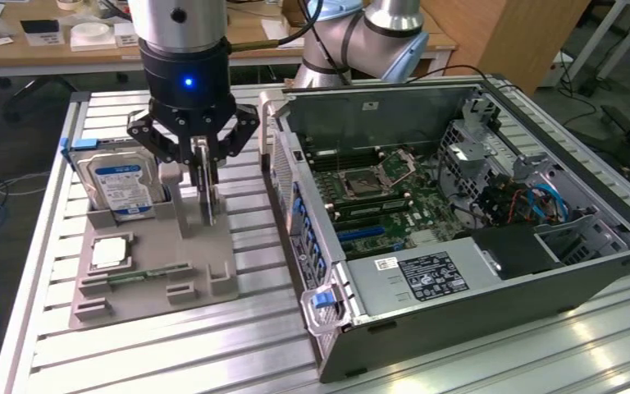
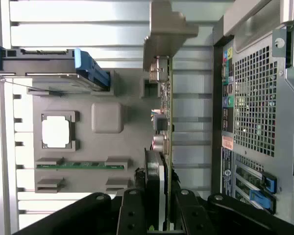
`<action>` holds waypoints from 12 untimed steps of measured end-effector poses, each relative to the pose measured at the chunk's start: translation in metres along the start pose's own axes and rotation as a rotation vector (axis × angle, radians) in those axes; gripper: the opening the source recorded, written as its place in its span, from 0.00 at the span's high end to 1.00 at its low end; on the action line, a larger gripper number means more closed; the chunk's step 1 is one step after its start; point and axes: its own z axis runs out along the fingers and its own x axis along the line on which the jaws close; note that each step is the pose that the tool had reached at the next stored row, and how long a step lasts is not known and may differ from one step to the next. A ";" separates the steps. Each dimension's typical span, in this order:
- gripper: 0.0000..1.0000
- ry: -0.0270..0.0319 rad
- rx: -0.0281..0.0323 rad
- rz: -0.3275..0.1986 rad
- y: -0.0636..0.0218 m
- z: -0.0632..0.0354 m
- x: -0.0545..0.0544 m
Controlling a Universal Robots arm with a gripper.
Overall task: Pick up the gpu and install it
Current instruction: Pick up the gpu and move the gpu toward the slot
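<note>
Tool [image 1: 203,164] [image 2: 159,205] narrow, its black fingers pressed on either face of the thin flat black gpu [image 1: 204,201] [image 2: 154,171] at its upper edge. The gpu stands upright, edge-on, in a slot of the grey plastic parts fixture [image 1: 151,279] on the ribbed aluminium table [image 1: 184,353]. Beside it sit the boxy silver hard drive [image 1: 124,185] and the small square silver chip [image 1: 111,253]. The open black computer case [image 1: 458,222] lies toward the exterior view's right, motherboard exposed.
</note>
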 end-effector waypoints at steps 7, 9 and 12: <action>0.72 0.0000 -0.0007 0.000 0.0000 -0.0001 0.000; 0.72 0.0000 -0.0024 0.000 0.0000 -0.0001 0.000; 0.72 0.0000 -0.0036 0.000 0.0000 0.0000 0.000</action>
